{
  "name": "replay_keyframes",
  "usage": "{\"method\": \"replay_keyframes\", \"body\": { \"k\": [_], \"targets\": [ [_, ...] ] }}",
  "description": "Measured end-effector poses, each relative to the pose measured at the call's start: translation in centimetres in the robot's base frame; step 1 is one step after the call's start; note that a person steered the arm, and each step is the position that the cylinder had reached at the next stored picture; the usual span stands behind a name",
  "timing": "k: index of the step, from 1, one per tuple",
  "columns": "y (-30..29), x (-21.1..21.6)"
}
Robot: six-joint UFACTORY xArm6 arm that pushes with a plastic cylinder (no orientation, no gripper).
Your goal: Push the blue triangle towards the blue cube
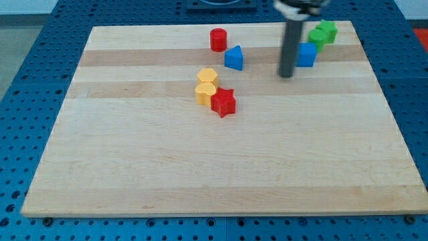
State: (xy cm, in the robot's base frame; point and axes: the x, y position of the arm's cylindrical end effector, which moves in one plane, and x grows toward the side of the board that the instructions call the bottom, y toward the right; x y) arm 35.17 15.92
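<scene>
My tip (287,74), a bare rod holding nothing, rests on the board (200,167) just left of the blue cube (307,55), with the blue triangle (234,58) farther left.

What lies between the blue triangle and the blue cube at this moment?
In the camera view, only my tip stands between the blue triangle and the blue cube, close beside the cube; the rest is bare board.
</scene>
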Motion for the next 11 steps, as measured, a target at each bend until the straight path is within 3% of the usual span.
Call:
{"method": "replay_keyframes", "body": {
  "k": [1, 5, 11],
  "targets": [
    [2.0, 0.4],
    [-9.5, 1.1],
    [-17.0, -1.5]
  ]
}}
